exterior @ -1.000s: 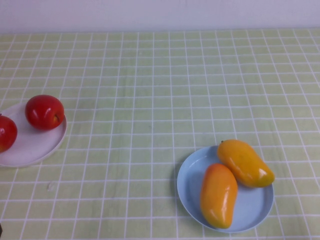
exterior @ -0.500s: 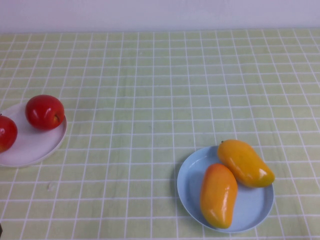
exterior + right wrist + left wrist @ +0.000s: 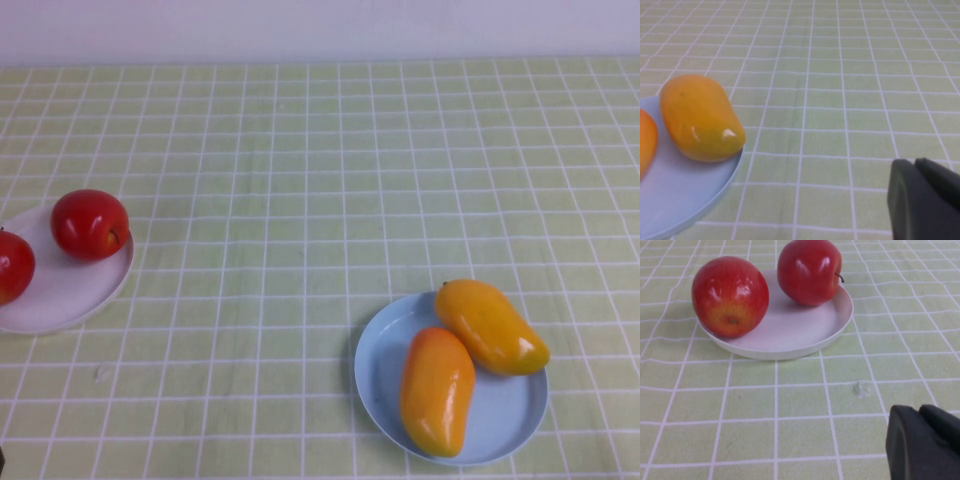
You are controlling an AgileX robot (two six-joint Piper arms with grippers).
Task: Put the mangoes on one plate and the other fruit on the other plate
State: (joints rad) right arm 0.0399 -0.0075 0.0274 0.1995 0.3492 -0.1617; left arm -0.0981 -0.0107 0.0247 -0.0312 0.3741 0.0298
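Two orange-yellow mangoes [image 3: 490,326] [image 3: 437,390] lie side by side on the light blue plate [image 3: 510,415] at the front right of the table. Two red apples [image 3: 90,224] [image 3: 12,266] sit on the white plate [image 3: 70,290] at the left edge. In the left wrist view the apples [image 3: 809,271] [image 3: 730,296] rest on the white plate [image 3: 790,335]; my left gripper [image 3: 920,440] is shut and empty, pulled back from it over the cloth. My right gripper [image 3: 920,197] is shut and empty, off to the side of the blue plate [image 3: 685,195] and mango [image 3: 700,118].
A green cloth with a white grid [image 3: 330,190] covers the whole table. A pale wall runs along the far edge [image 3: 320,30]. A small pale mark [image 3: 860,388] lies on the cloth near the white plate.
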